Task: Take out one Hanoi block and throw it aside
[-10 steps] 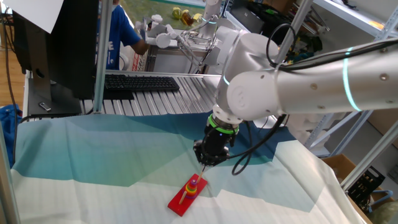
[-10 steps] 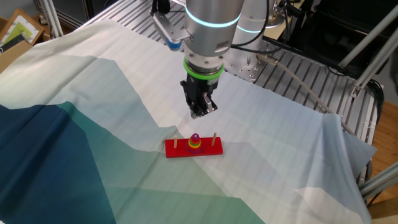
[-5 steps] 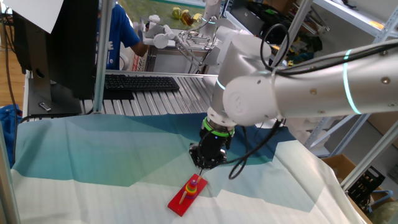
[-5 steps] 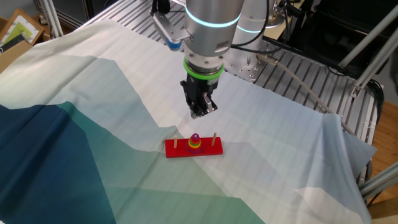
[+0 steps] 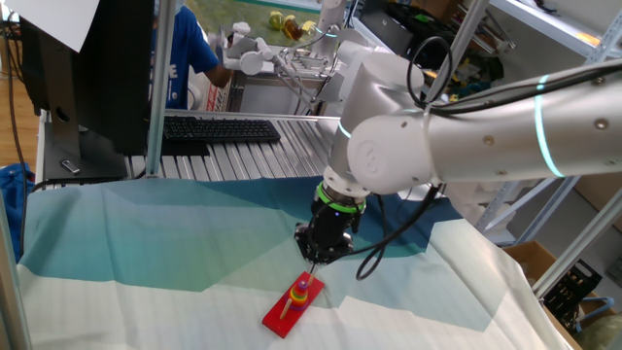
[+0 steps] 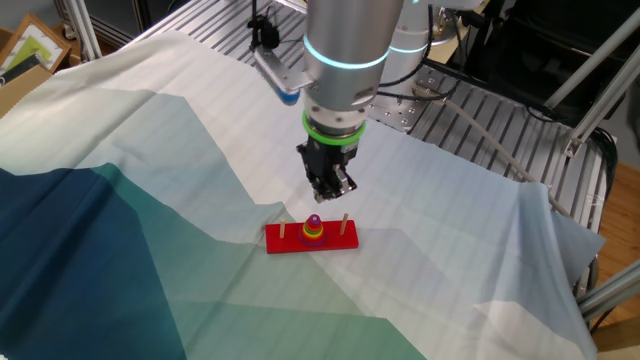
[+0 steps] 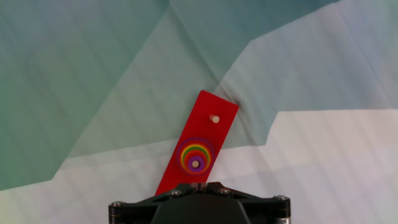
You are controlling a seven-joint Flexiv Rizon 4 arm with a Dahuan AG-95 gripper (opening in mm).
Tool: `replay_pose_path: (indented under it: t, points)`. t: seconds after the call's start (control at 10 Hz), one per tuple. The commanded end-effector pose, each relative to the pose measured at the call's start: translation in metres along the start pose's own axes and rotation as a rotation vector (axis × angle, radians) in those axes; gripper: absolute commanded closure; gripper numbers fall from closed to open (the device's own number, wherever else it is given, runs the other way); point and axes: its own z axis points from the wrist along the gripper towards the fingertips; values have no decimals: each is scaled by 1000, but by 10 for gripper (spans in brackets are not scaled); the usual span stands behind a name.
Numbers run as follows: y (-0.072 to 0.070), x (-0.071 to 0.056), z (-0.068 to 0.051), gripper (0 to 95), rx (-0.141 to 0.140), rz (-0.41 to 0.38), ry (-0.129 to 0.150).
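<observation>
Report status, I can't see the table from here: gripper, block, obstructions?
Gripper above the stack, jaws closed. Hanoi block atop the rings on the red base's middle peg, untouched. Nothing between them.

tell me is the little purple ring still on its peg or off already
Still on. The purple ring tops the ring stack on the middle peg of the red base, and the gripper hangs above, not touching it.

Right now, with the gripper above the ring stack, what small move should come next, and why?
Probably lower the gripper straight down toward the small purple ring on top of the stack. It hangs above the red base, touching nothing, and the hand view shows the stack on the middle peg just ahead of the gripper body. The fingertips are closed there, so check their alignment and opening while descending.
</observation>
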Motion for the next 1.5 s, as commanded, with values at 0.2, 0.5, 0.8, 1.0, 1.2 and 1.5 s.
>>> replay_pose_path:
  t: [0.2,0.5,0.8,1.0,1.2,1.5]
  points:
    - [1,-1,1,950,-2,-5,-3]
    - [1,-1,1,950,-1,-26,-1]
    - [1,-1,1,950,-3,-43,3]
    - [1,-1,1,950,0,-39,8]
    - [2,-2,2,950,7,-26,12]
    - [3,-17,11,950,18,-16,6]
